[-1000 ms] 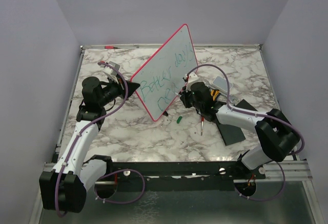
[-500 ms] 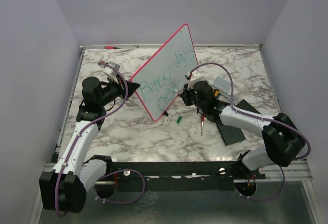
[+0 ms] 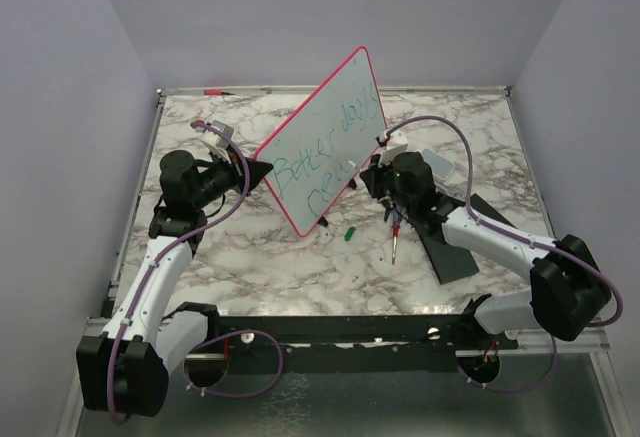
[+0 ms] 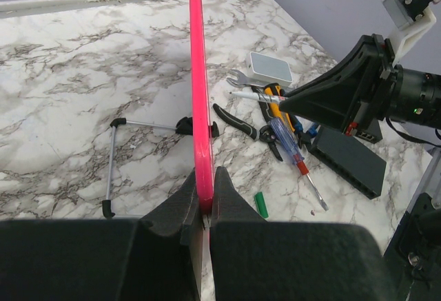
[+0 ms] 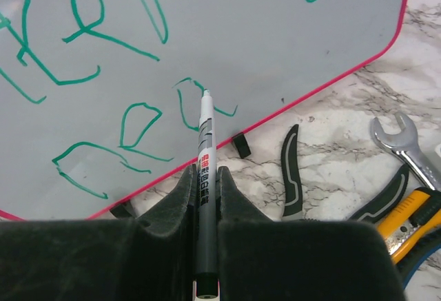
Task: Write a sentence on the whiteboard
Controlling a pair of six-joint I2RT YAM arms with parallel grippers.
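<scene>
The whiteboard (image 3: 322,137), white with a red-pink rim, stands tilted on edge at the table's middle with green writing on its face (image 5: 207,32). My left gripper (image 3: 262,173) is shut on its rim (image 4: 200,136) at the left corner. My right gripper (image 3: 372,175) is shut on a grey-and-white marker (image 5: 206,177). The marker's tip (image 5: 205,94) is at the board face beside the lower line of green strokes. A green marker cap (image 3: 350,233) lies on the table below the board, also in the left wrist view (image 4: 261,204).
Pliers (image 5: 292,170), a wrench (image 5: 403,146), a yellow tool (image 5: 413,218) and a screwdriver (image 3: 396,239) lie near my right arm. A black flat pad (image 3: 455,247) lies at the right. A white box (image 4: 270,67) sits farther back. The board's wire stand (image 4: 114,156) rests behind it.
My right arm has risen a little, its marker still at the board's lower line. The left arm and board have not moved.
</scene>
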